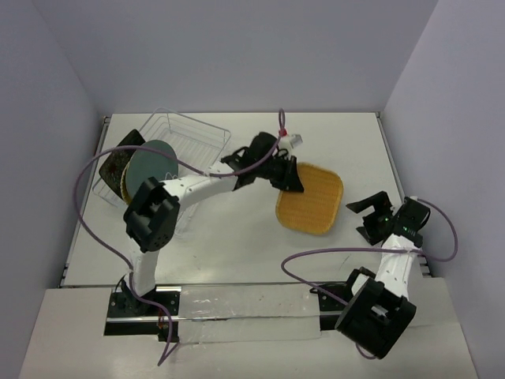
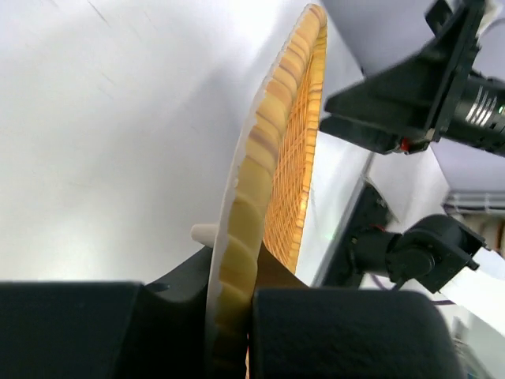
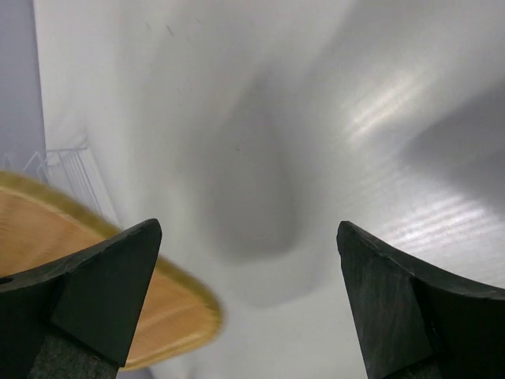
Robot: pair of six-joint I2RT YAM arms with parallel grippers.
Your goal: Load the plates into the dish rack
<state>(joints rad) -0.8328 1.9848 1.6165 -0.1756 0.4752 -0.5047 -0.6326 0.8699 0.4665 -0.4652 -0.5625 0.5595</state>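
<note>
1. Top external view: a white table (image 1: pixel 237 253) carries both arms, and the left arm reaches far across toward the right claw's side.
2. A clear wire dish rack (image 1: pixel 197 134) sits well apart from the left claw, back along that arm near its elbow.
3. Three plates stand in the rack's end farthest from both claws. A teal-grey plate (image 1: pixel 154 166) is in front and a black square plate (image 1: pixel 118 162) behind it. Only a sliver of a yellow woven plate (image 1: pixel 125 191) shows between them.
4. The orange-yellow woven plate (image 1: pixel 312 201) is the only one outside the rack. It extends from the left claw's fingers out toward the right claw.
5. The left claw (image 2: pixel 237 316) is clamped on this plate's rim, one finger on each face. Its wrist view shows the plate edge-on and tilted up, apparently lifted off the table.
6. The right claw (image 3: pixel 248 300) gapes wide with nothing between its fingers. It sits near the plate's far edge without touching it.
7. Judged step: the last plate is gripped and ready to go to the rack.
8. The next move calls for swinging the left claw back to the rack with the plate kept on edge. The plate's edge must then be lowered into a free slot beside the teal-grey plate before the claw lets go. The narrow rim grip may let the plate pivot.
</note>
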